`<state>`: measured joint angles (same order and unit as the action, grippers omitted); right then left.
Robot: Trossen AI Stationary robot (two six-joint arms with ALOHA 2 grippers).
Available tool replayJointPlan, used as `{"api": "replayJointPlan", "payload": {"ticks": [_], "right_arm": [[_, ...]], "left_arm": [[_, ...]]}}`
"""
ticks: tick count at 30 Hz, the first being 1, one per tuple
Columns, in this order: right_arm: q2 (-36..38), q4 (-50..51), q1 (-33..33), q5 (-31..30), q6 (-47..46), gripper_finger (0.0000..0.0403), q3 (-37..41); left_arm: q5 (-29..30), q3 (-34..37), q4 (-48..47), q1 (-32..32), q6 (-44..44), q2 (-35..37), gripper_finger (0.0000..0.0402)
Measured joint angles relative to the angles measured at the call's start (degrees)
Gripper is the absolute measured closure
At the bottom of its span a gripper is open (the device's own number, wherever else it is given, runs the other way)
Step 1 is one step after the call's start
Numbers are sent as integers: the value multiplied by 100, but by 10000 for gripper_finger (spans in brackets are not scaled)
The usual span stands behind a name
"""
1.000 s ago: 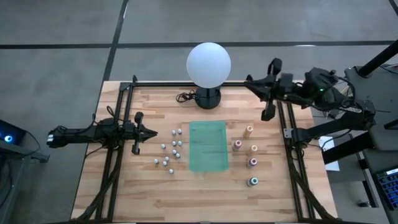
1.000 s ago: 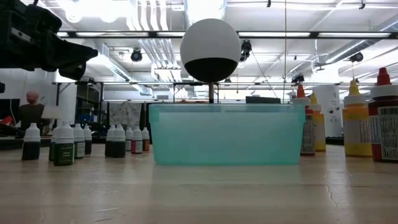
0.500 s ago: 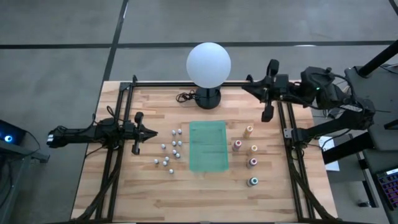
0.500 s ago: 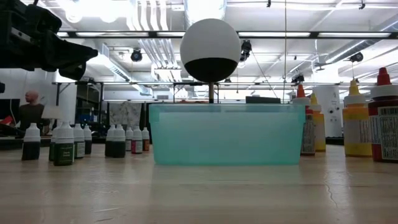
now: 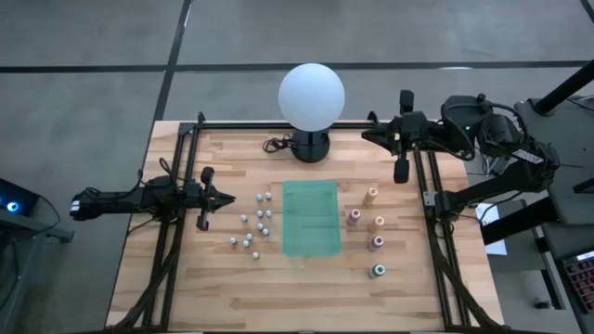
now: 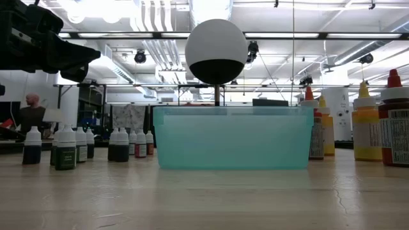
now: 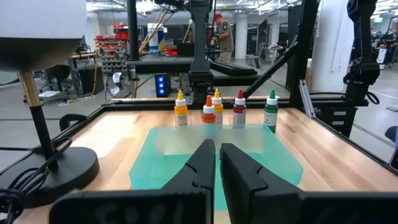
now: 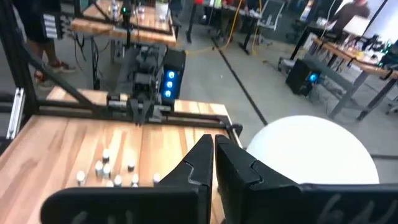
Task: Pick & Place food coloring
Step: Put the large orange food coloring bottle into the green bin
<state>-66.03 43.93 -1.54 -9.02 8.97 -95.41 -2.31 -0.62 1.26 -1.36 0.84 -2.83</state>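
Five food coloring bottles with coloured tops (image 5: 374, 232) stand upright on the wood table (image 5: 223, 288), right of a teal see-through bin (image 5: 310, 218). Several smaller whitish-topped bottles (image 5: 252, 224) stand left of the bin. In the left wrist view the coloured bottles (image 7: 239, 107) line up beyond the bin (image 7: 155, 162). My left gripper (image 5: 227, 197) is shut and level at the table's left, pointing at the small bottles. My right gripper (image 5: 365, 133) is shut and empty, high over the far right corner beside the globe lamp (image 5: 312, 96).
The globe lamp's black base (image 5: 310, 146) and its cable sit at the far middle of the table. Black frame rails (image 5: 167, 269) run along both sides. Bare wood lies along the near edge. In the right wrist view the globe (image 8: 311, 149) is close to my fingers.
My right gripper has tipped its fingers up nearer to level while staying high over the table's far right corner, still shut. The bottles, the bin and my left arm have kept still.
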Motion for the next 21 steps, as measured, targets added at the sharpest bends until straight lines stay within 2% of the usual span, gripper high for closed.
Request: {"api": "replayJointPlan", "payload": {"ticks": [21], "right_arm": [[-74,2228,2,24,18,394,-9]], "left_arm": [[0,0,0,1,-1,0,401]]}}
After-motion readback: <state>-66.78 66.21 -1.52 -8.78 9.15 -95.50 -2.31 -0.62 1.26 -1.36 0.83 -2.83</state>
